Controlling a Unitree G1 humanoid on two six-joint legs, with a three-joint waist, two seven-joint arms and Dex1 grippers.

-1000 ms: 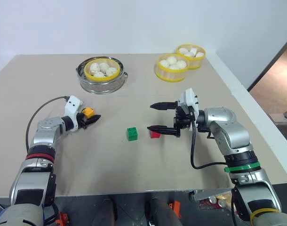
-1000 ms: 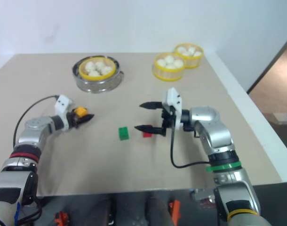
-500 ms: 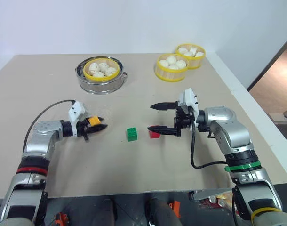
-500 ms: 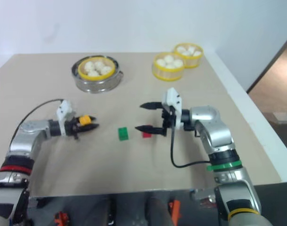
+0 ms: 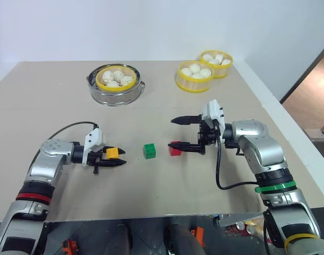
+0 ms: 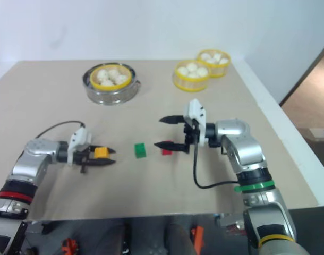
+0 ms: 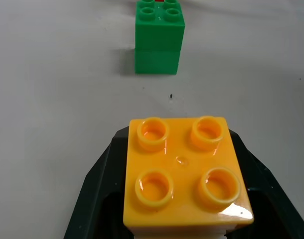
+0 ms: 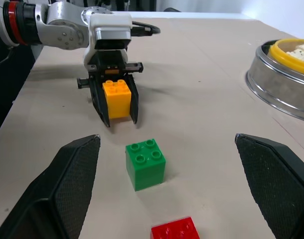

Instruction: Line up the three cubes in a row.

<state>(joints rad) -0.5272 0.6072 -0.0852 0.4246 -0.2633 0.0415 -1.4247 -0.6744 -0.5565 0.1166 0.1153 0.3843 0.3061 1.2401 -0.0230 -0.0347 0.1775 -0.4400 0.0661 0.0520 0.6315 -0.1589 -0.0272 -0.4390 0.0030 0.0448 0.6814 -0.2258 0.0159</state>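
While clamped between the two black fingers of the left gripper [image 5: 115, 158], sits studs-up and level: the orange-yellow cube [image 5: 112, 153], held low over the table [image 5: 167, 191], whether touching it or just clear cannot be told. Lies left of the green cube [image 5: 149, 151], near it but apart, with bare tabletop between. Grasped across its side faces, top left free, probably so that it can be set down flat and square to the others. Points along the line of the other two, as the left wrist view makes plain: green cube [image 7: 159, 37] straight ahead of the held one, a sliver of red showing past it.

Stands on the table, green, studs up, slightly turned. Sits just beside it on the right, with a small gap: the red cube [image 5: 175, 149], close by the lower finger of the right gripper [image 5: 186, 134]. Makes a short pair already, so the row seems to lack only its left end.

Hangs over the red cube with fingers spread wide and nothing between them, likely waiting or ready to nudge.

Farther back, well apart from the cubes: a metal steamer [image 5: 115, 90] with a yellow-rimmed basket of white buns, and two more yellow baskets [image 5: 194, 77] toward the right.

Judged: placement of the third cube under way, alignment and even spacing the points to watch.
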